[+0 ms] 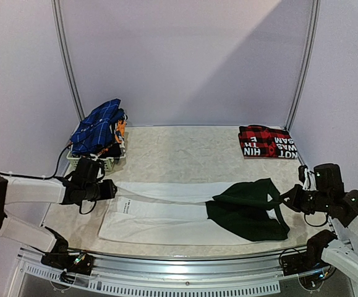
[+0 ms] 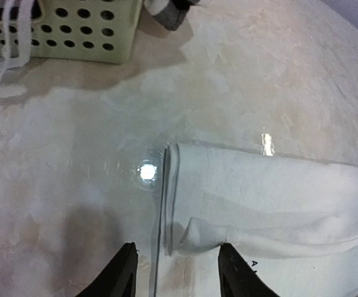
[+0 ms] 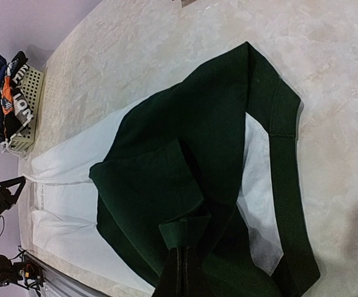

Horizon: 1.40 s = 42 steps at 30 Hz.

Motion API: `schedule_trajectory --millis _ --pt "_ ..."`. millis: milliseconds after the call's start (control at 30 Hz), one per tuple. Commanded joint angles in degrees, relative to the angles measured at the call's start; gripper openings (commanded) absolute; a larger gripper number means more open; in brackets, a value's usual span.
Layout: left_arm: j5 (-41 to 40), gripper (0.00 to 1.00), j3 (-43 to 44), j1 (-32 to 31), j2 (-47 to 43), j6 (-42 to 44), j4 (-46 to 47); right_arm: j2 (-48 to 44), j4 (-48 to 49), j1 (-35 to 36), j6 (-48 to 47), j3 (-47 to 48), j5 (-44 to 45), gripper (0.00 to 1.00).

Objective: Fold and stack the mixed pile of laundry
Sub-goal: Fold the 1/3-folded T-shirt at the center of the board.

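Note:
The white T-shirt (image 1: 166, 213) with dark green parts (image 1: 247, 210) lies spread along the front of the table. My left gripper (image 1: 109, 189) hovers at its left end, open. In the left wrist view a pinched ridge of the white T-shirt (image 2: 206, 235) lies loose between the fingers (image 2: 235, 272) of the left gripper (image 2: 180, 272). My right gripper (image 1: 288, 199) is at the shirt's right end, shut on a fold of the dark green cloth (image 3: 188, 230). The red-and-black plaid shirt (image 1: 266, 142) lies folded at the back right. The blue checked cloth (image 1: 101, 124) tops the basket.
A small white lattice basket (image 1: 98, 158) stands at the back left with more garments in it, close behind my left arm; it also shows in the left wrist view as a perforated wall (image 2: 73, 31). The table's front rail (image 1: 179, 272) runs just below the shirt.

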Motion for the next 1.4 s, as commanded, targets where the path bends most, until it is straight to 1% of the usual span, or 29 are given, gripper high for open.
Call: schedule_trajectory --millis 0,67,133,200,267,367,467,567,633,667,700,767,800,900,967,1067,1100,1167,1233,1267,1367 --pt "-6.0 0.47 -2.9 -0.6 -9.0 -3.3 0.8 -1.1 -1.5 0.4 1.4 -1.8 1.0 0.00" --pt "-8.2 0.49 -3.3 -0.7 -12.9 -3.5 -0.1 -1.6 -1.8 0.4 1.6 -1.8 1.8 0.00" --pt "-10.2 0.49 -3.4 -0.6 -16.5 -3.7 -3.1 -2.5 -2.0 0.4 1.8 -1.7 2.7 0.00" --pt "-10.5 0.49 -3.4 -0.6 -19.0 -3.1 -3.2 -3.2 -2.0 0.4 2.1 -1.5 3.1 0.00" --pt "-9.2 0.48 -2.4 -0.6 -19.0 -1.7 -3.4 -2.9 -1.8 0.4 1.9 -1.4 3.3 0.00" --pt "-5.3 0.45 -0.2 -0.9 -15.8 0.5 -2.3 -2.2 -0.7 0.4 1.5 -1.4 3.1 0.00" --pt "-1.4 0.43 2.3 -1.9 -10.5 2.1 -1.3 -1.5 1.0 0.4 1.3 -1.6 2.1 0.00" --pt "0.9 0.41 4.6 -3.4 -4.7 2.9 1.5 -0.5 3.1 0.4 1.1 -2.2 1.1 0.01" --pt "1.8 0.40 6.0 -4.3 -1.1 3.1 2.4 0.5 4.3 0.4 1.4 -3.1 0.6 0.04" --pt "1.9 0.40 6.6 -4.8 0.5 3.3 2.6 0.9 4.4 0.4 1.7 -3.6 0.8 0.06" --pt "2.0 0.40 7.2 -5.3 2.4 3.4 2.6 1.2 4.2 0.4 2.0 -4.0 1.4 0.11" --pt "2.0 0.39 8.4 -6.1 5.0 3.6 2.4 1.5 3.3 0.4 3.2 -4.6 3.2 0.30" --pt "2.0 0.39 8.9 -6.4 6.0 3.7 2.2 1.2 3.0 0.4 4.1 -5.1 3.7 0.35" --pt "1.6 0.39 10.5 -7.1 8.0 4.5 1.6 -2.0 2.5 0.4 6.6 -6.3 5.2 0.47" --pt "0.6 0.39 11.5 -7.7 8.7 5.2 0.8 -4.6 1.7 0.4 7.7 -6.2 6.5 0.50" --pt "-0.2 0.39 13.9 -8.9 10.1 6.5 -1.9 -5.9 2.0 0.4 7.8 -4.9 7.0 0.52" --pt "-0.3 0.39 15.1 -9.4 10.9 7.1 -3.1 -5.6 3.4 0.4 7.7 -4.7 6.2 0.51" --pt "-0.3 0.39 18.3 -10.7 12.9 8.4 -4.8 -3.6 8.1 0.4 7.0 -5.0 1.9 0.47" --pt "0.2 0.39 21.0 -11.9 15.3 9.6 -5.9 1.3 13.3 0.9 6.8 -5.4 -2.5 0.43" --pt "0.6 0.39 22.3 -12.4 16.7 9.9 -6.4 3.3 15.6 1.9 6.7 -5.3 -3.2 0.42" --pt "0.9 0.39 26.0 -13.9 20.7 10.7 -8.1 11.3 19.7 8.0 6.8 -3.9 -0.3 0.40"
